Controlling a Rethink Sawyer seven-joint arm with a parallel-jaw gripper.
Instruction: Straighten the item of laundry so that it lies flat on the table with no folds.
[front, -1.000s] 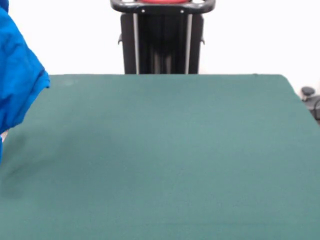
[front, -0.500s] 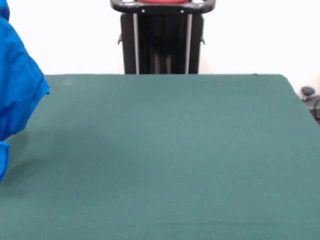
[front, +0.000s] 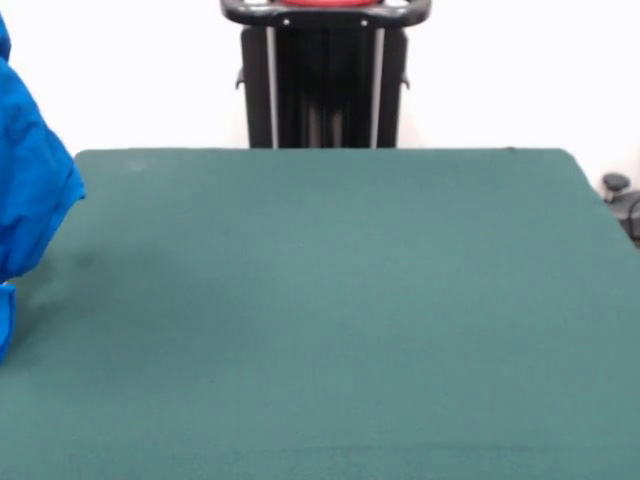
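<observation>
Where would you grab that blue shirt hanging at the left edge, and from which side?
Only part of the blue shirt shows, bunched and hanging above the table. I'd guess its lowest loose edge, approached from the table side, since the rest is out of frame.

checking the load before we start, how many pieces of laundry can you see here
1: a blue garment at the picture's left edge, bunched and raised above the green table. Most of it is cut off, so more could be out of frame.
</observation>
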